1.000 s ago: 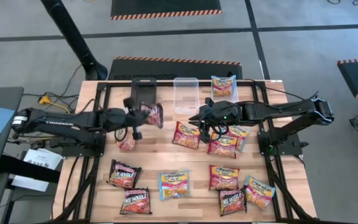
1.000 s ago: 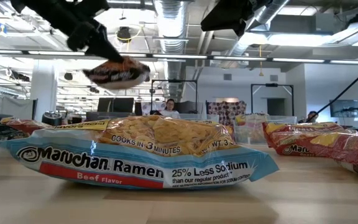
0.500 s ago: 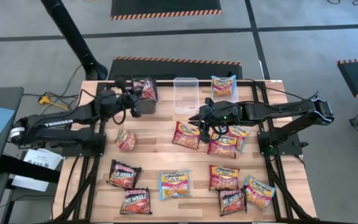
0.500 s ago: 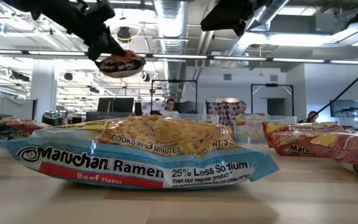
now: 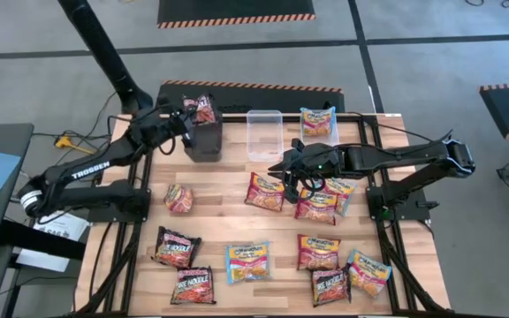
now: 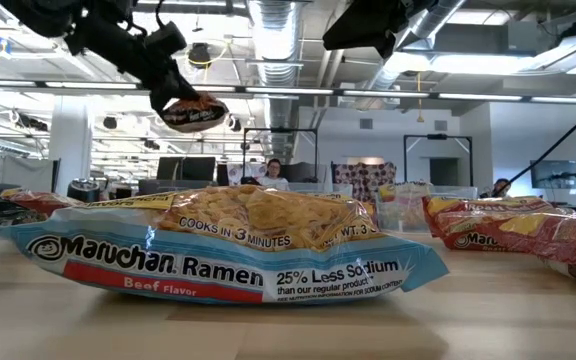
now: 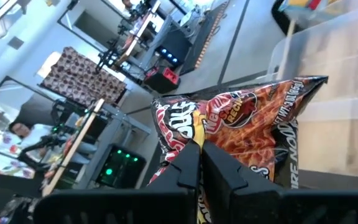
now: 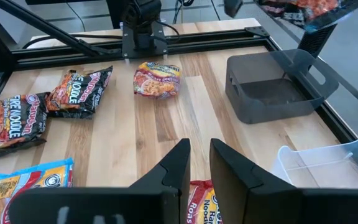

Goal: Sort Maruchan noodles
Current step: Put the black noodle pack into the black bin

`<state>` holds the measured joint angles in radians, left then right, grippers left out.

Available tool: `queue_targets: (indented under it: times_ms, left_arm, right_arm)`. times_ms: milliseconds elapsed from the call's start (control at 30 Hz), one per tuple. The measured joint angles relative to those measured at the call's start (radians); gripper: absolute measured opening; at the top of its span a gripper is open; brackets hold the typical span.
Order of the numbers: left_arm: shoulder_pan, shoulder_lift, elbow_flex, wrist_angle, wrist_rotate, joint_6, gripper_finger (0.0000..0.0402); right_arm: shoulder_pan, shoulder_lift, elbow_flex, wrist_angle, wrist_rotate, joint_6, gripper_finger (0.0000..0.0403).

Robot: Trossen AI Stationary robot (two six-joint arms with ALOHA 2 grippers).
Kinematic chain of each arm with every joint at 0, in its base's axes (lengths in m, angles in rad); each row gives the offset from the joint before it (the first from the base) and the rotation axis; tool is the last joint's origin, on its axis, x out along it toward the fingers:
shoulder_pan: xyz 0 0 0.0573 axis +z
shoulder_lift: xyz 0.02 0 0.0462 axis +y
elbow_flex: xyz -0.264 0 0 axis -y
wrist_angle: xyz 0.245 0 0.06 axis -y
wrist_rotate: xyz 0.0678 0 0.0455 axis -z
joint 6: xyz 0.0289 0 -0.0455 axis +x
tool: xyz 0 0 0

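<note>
My left gripper (image 5: 193, 113) is shut on a dark red-black noodle packet (image 5: 204, 108) and holds it over the black bin (image 5: 203, 140) at the table's far side. In the low view the packet (image 6: 193, 110) is in the air under the gripper (image 6: 171, 88). My right gripper (image 5: 288, 177) hovers above the red packets (image 5: 265, 192) right of centre, fingers narrowly open, touching nothing. Other packets lie flat on the wood: a dark one (image 5: 177, 247), a blue one (image 5: 247, 262) and an orange one (image 5: 179, 199). My left gripper pinches the dark red-black packet between its two fingers (image 7: 188, 163) at one edge (image 7: 197, 138). The packet is lifted clear of the table, above the black bin (image 8: 278, 93). It juts out past the fingertips and sags a little in the low view.
A clear bin (image 5: 264, 134) stands right of the black bin, and a blue packet (image 5: 318, 122) lies to the right of it. More packets lie along the near right side (image 5: 318, 252) (image 5: 369, 271). Black frame rails (image 5: 140, 190) run along the table's sides. A person (image 6: 271, 172) sits far behind.
My left gripper has carried the dark packet from over the table's left-centre toward the far edge, and now holds it above the black bin. It stays shut on the packet throughout.
</note>
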<state>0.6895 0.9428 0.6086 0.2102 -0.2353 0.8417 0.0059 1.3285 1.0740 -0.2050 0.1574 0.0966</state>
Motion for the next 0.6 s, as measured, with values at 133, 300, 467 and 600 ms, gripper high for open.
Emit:
queue_targets:
  times_ms: [133, 300, 467, 600]
  left_arm:
    - [0.039, 0.061, 0.0, 0.053, 0.002, 0.025, 0.0]
    - [0.071, 0.144, 0.0, 0.073, 0.003, 0.059, 0.0]
    - [0.086, 0.225, 0.0, 0.136, 0.002, 0.08, 0.0]
    - [0.101, 0.275, 0.0, 0.153, 0.004, 0.081, 0.0]
  right_arm:
    - [0.0, 0.0, 0.0, 0.0, 0.0, 0.0, 0.0087]
    - [0.0, 0.0, 0.0, 0.0, 0.0, 0.0, 0.0087]
    - [0.0, 0.0, 0.0, 0.0, 0.0, 0.0, 0.0087]
    - [0.0, 0.0, 0.0, 0.0, 0.0, 0.0, 0.0087]
